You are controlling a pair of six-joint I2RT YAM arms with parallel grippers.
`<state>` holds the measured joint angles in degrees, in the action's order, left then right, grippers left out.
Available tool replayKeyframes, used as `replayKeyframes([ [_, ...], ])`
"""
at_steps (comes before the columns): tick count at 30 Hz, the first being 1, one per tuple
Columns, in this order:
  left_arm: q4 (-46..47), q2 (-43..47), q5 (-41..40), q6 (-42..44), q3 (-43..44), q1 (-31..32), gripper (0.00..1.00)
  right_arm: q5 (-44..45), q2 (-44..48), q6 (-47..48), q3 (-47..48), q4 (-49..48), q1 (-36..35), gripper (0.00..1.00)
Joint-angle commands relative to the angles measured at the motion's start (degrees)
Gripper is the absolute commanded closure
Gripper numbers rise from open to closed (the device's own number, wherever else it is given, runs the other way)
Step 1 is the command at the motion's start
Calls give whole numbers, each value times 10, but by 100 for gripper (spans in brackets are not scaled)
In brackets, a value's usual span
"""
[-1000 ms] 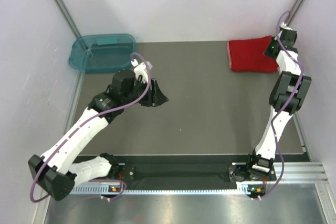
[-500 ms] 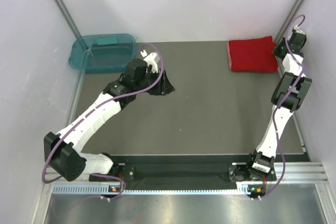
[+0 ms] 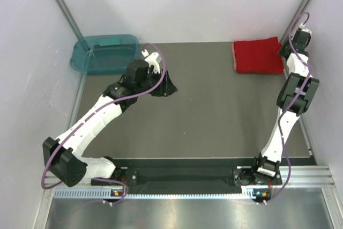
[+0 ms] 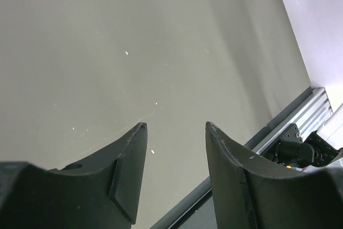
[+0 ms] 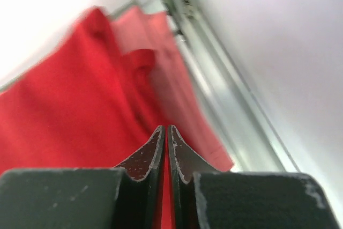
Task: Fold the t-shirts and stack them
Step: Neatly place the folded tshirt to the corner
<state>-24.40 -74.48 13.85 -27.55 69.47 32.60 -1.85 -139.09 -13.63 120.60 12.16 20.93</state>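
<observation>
readable text: none | labels: none | numbers: none

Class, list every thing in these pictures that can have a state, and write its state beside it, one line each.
red t-shirt: folded flat, far right corner.
red t-shirt's pinkish edge: blurred.
teal tub: upright, lidless.
left claw: open, empty.
right claw: shut, above the red t-shirt's edge.

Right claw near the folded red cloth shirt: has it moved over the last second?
Yes. In the overhead view the shut right claw has slid rightward, from over the right edge of the folded red cloth shirt to just beside it.
</observation>
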Motion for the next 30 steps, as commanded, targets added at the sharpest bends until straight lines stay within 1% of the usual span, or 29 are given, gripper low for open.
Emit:
replayKeyframes([
  [1,9,28,-5,11,20,-3,47,-22,90,-10,-19,-38,-21,95],
  [6,2,32,-6,17,16,-3,47,-34,87,-44,-35,-49,-29,95],
  [11,-2,27,-10,20,21,-4,47,-53,44,-64,-29,-62,-27,95],
  [15,-6,15,-17,27,34,-5,47,-56,5,-73,-2,-63,-25,95],
  [22,-13,-22,-22,32,60,-5,47,-54,-64,-91,45,-65,3,95],
  [30,-21,-52,-20,37,84,-9,47,-61,-80,-97,66,-77,24,95],
])
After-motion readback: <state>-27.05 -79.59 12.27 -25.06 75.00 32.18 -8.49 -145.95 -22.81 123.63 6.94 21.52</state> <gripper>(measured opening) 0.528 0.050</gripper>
